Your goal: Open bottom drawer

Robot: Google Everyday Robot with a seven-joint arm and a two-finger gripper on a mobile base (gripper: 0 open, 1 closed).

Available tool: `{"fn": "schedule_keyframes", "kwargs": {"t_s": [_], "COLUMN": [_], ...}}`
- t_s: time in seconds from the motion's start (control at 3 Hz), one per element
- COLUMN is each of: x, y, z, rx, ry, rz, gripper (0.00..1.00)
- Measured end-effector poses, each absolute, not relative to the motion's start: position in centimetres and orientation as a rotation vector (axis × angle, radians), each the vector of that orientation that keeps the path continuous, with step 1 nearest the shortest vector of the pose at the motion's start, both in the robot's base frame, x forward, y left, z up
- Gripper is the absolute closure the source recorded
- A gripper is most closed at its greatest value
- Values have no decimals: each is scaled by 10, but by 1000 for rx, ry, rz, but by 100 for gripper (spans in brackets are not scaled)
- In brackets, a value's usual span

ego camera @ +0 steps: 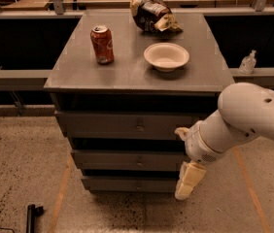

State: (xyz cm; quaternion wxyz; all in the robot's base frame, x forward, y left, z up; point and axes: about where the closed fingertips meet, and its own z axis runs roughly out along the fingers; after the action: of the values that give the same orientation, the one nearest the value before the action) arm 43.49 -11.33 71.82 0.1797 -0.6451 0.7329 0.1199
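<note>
The bottom drawer is the lowest and slimmest of three grey fronts on the cabinet, and it sits shut; its centre knob is barely visible. The middle drawer and the top drawer above it are also shut. My gripper hangs from the white arm, pointing down at the right end of the bottom drawer's front, to the right of the knob.
On the cabinet top stand a red soda can, a white bowl and a crumpled chip bag. A small bottle sits on a ledge at right. A black object lies on the speckled floor at lower left.
</note>
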Motion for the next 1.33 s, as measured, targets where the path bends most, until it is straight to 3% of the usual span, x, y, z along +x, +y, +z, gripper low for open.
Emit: {"fn": "schedule_keyframes", "kwargs": {"t_s": [0.67, 1.33], "x": [435, 439], "y": [-109, -106], "z": [711, 607], "rx": [-1807, -1739], "ry": [2099, 2128], "rz": [304, 398], "gripper": [0, 0]}}
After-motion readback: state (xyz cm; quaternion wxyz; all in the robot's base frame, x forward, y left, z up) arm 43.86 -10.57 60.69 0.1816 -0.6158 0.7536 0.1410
